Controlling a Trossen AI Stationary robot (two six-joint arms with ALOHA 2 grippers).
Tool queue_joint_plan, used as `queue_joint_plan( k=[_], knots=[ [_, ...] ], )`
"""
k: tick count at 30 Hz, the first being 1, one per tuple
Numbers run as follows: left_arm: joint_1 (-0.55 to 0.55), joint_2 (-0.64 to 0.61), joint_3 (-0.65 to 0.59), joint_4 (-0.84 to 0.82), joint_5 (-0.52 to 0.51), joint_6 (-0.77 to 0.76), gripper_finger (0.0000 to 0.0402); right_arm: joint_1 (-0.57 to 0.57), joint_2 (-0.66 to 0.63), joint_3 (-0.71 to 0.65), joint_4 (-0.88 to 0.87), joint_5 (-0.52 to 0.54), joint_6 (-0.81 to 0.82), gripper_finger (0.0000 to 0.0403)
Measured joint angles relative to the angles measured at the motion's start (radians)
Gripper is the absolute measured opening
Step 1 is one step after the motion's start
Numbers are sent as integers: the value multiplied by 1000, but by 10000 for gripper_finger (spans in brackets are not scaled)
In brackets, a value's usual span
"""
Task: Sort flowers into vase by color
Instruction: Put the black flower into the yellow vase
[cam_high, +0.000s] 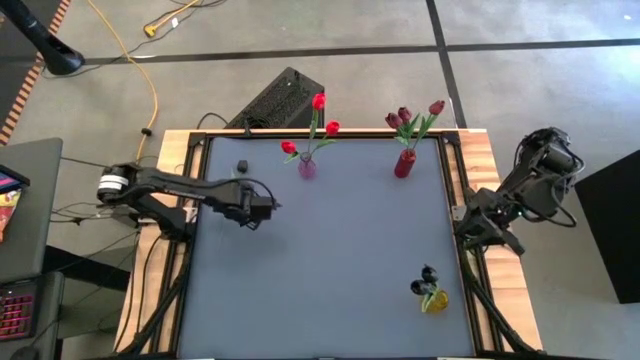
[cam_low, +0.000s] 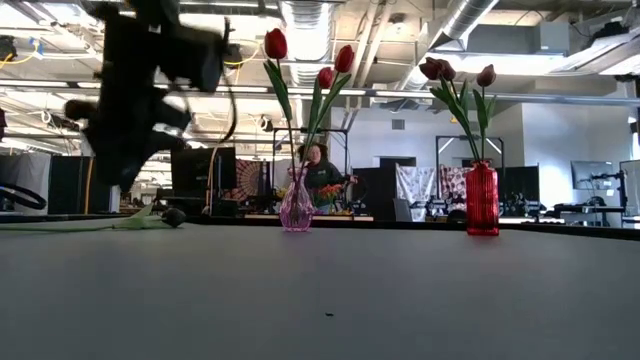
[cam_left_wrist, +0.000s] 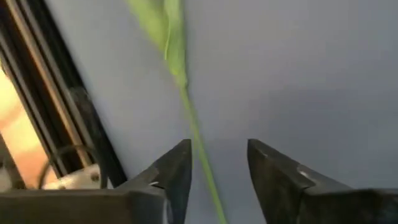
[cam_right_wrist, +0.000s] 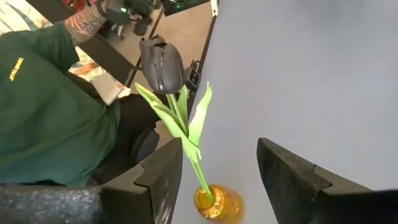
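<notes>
Left gripper, jaws apart, straddles my thin green plastic tulip stem; I'd close squarely, mid-stem.

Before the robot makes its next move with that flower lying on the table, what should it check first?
1. Left gripper open: ok, a gap shows between its fingers.
2. Green stem between those fingers: ok.
3. Which colour this loose flower is: cannot tell, its head is out of the left wrist view.
4. Purple vase upright, red tulips in it: ok.
5. Red vase upright, maroon tulips in it: ok.
6. Right gripper out of the way: ok, it is open at the table's right edge, above the yellow vase with two black tulips.
</notes>
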Motion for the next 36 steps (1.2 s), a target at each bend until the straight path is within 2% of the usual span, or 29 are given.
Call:
queue_joint_plan(
  k=[7, 15, 23, 29, 36],
  knots=[
    [122, 0, -139, 145, 88, 83, 177, 0, 0, 0, 11, -4, 0, 232],
    [236, -1, -196, 254, 96, 193, 179, 1, 0, 0, 10, -6, 0, 232],
    [378, -3, -202, 282, 193, 350, 175, 1, 0, 0, 10, -6, 1, 232],
    [467, -1, -203, 292, 261, 440, 131, 1, 0, 0, 10, -6, 12, 232],
    [471, 0, -204, 295, 212, 432, 21, 1, 0, 0, 10, -7, 20, 232]
  ],
)
